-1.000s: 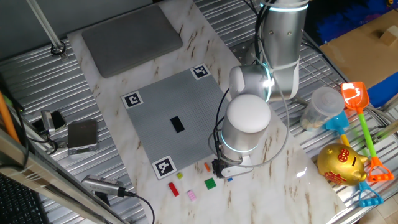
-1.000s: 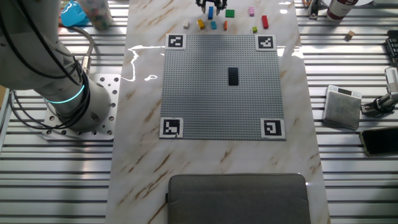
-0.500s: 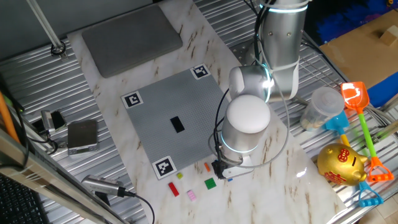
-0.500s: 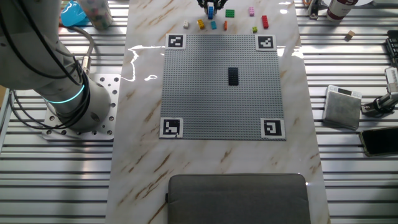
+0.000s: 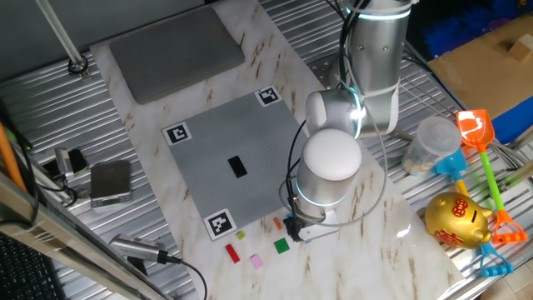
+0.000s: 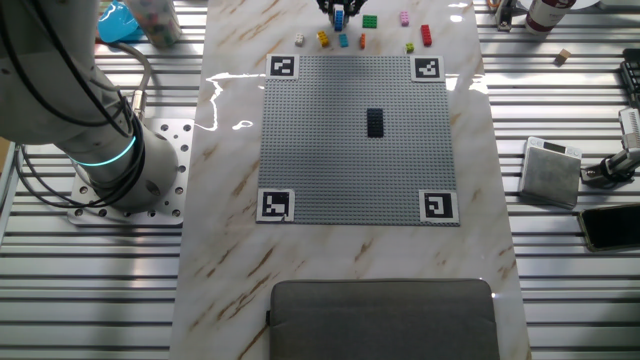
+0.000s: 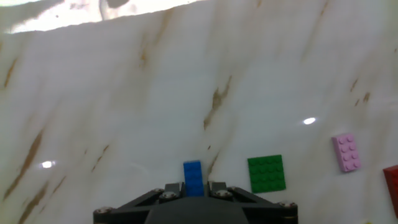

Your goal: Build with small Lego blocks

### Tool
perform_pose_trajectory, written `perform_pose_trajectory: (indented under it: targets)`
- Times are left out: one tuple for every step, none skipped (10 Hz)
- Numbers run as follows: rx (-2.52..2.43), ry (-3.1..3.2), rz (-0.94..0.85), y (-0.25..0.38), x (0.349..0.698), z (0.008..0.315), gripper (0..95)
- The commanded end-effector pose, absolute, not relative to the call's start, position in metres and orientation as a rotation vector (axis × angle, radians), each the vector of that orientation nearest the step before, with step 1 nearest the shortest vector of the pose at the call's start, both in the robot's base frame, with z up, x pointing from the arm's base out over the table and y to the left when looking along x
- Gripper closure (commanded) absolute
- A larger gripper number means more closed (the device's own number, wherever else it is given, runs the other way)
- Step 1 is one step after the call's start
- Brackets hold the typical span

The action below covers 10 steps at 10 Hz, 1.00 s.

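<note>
My gripper (image 7: 193, 186) is low over the marble beyond the grey plate's edge, shut on a small blue brick (image 7: 193, 177) that stands between the fingers. It also shows in one fixed view (image 5: 293, 229) and in the other (image 6: 338, 10). A green brick (image 7: 267, 173) and a pink brick (image 7: 346, 152) lie just to the right, and a red brick (image 7: 392, 186) lies at the edge. A black brick (image 6: 375, 122) sits on the grey studded plate (image 6: 330, 150). Orange (image 6: 362, 41), light blue (image 6: 343, 40), yellow (image 6: 323, 39) and white (image 6: 299, 40) bricks lie near the plate's edge.
The arm's base (image 6: 110, 160) stands left of the plate. A grey laptop-like slab (image 6: 385, 320) lies at the near end. A toy piggy bank (image 5: 456, 218), plastic shovels (image 5: 483, 146) and a jar (image 5: 433, 143) sit off the marble beside the arm.
The hand has shifted very slightly. The blue speck beside the gripper in one fixed view still shows there. The other bricks have not moved.
</note>
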<state>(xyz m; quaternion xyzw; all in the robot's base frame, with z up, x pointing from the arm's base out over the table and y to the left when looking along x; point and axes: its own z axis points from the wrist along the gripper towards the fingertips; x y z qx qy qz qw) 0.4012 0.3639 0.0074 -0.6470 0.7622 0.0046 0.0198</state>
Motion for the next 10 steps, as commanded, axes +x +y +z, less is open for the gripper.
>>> perform_pose_trajectory:
  targets:
    - [-2.002, 2.368, 0.006, 0.3631, 0.401, 0.0074, 95.0]
    - [-1.994, 2.376, 0.006, 0.3631, 0.401, 0.0074, 95.0]
    - [-1.974, 2.393, 0.007, 0.3631, 0.4009, 0.0074, 95.0]
    - [-1.95, 2.414, 0.007, 0.3631, 0.4009, 0.0075, 95.0]
    - [-1.897, 2.455, 0.011, 0.3631, 0.4009, 0.008, 95.0]
    - [-1.868, 2.476, 0.01, 0.3631, 0.4008, 0.0087, 95.0]
    - [-1.798, 2.525, 0.007, 0.3625, 0.4005, 0.0112, 95.0]
    - [-1.767, 2.547, 0.005, 0.3621, 0.4003, 0.0124, 95.0]
    - [-1.727, 2.578, -0.003, 0.3602, 0.3996, 0.0158, 95.0]
    - [-1.719, 2.585, -0.005, 0.3594, 0.3993, 0.0169, 95.0]
